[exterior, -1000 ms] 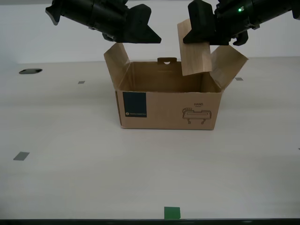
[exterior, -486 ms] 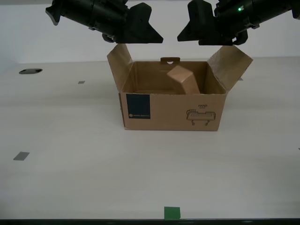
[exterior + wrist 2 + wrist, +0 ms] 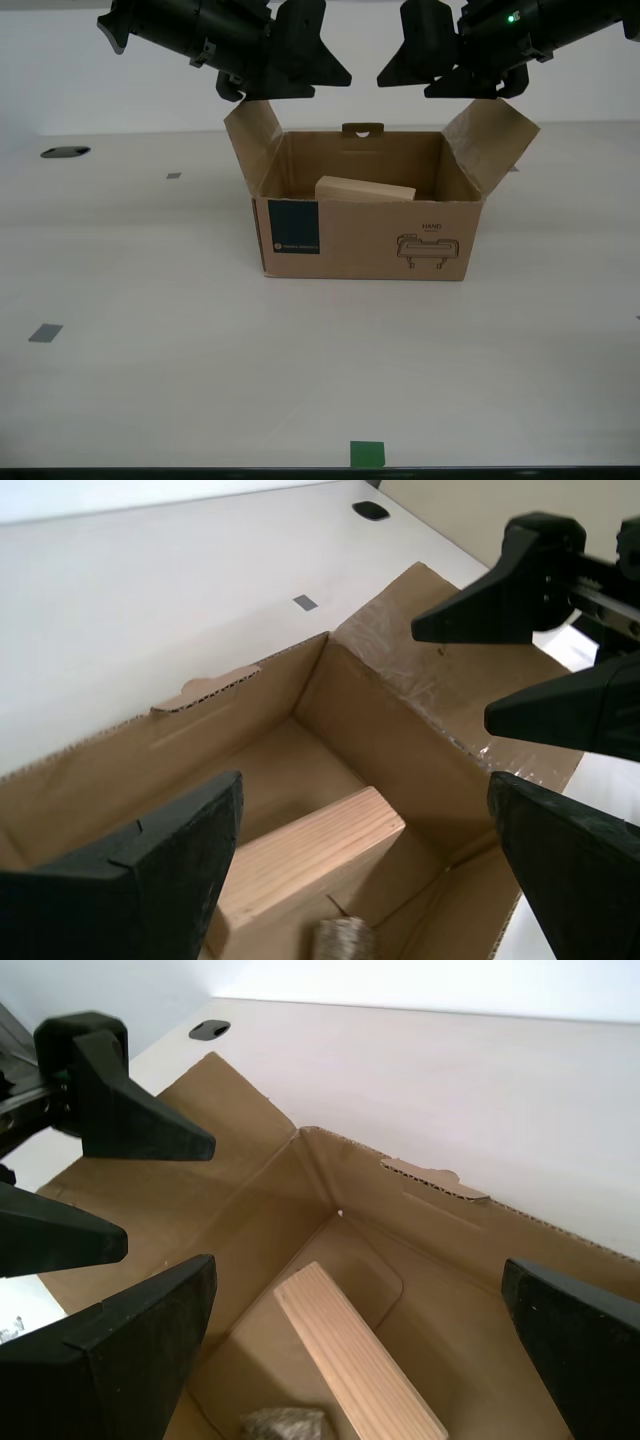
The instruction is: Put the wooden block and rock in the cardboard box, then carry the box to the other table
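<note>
Place: robotics lab or test bay | Signs: bare smooth beige table [image 3: 150,300] marked with grey tape squares [image 3: 45,333] and a green tape square [image 3: 366,455]; plain white wall [image 3: 60,90] behind; black robot arms [image 3: 200,30] overhead

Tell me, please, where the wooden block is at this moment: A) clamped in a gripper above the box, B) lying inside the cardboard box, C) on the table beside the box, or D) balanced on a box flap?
B: the wooden block lies on the floor of the cardboard box, near the rock, and both grippers above are open and hold nothing.
</note>
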{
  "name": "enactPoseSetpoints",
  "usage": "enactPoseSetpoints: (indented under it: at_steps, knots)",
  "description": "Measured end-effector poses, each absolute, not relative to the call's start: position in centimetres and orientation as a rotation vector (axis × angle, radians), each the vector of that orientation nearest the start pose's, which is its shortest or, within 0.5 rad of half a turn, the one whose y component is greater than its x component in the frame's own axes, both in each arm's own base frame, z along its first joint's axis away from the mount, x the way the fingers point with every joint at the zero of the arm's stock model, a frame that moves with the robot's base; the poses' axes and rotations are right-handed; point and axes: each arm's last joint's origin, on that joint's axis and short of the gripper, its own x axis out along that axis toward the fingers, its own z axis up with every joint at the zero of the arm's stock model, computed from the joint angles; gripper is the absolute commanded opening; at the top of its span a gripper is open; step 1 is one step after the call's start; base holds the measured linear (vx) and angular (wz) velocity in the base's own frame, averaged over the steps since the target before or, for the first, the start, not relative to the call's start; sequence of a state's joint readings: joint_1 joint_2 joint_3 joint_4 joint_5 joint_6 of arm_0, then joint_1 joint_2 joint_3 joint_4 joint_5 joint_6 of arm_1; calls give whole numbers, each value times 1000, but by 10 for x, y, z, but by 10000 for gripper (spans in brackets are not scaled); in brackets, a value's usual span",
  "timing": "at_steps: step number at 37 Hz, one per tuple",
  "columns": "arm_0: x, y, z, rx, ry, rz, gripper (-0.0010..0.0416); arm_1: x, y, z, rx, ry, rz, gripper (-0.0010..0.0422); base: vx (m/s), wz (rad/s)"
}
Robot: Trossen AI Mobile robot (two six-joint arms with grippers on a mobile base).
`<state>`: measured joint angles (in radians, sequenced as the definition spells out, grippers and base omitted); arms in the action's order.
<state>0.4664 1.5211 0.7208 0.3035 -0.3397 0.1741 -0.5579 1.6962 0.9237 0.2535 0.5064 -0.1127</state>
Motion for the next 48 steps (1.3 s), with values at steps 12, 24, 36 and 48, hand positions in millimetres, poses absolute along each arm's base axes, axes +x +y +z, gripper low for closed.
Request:
enactPoseSetpoints:
  at_steps: [12, 24, 36, 48]
  knots:
    - [265, 145, 194, 191, 582, 728, 398, 296, -201, 205, -219, 739, -946, 351, 0, 0]
    - [271, 147, 221, 200, 655, 709, 379, 307, -208, 250, -210, 853, -914, 350, 0, 0]
    - [281, 152, 273, 192, 747, 689, 372, 310, -209, 284, -201, 892, -904, 350, 0, 0]
    - [279, 149, 328, 186, 838, 662, 383, 310, -203, 303, -204, 947, -897, 350, 0, 0]
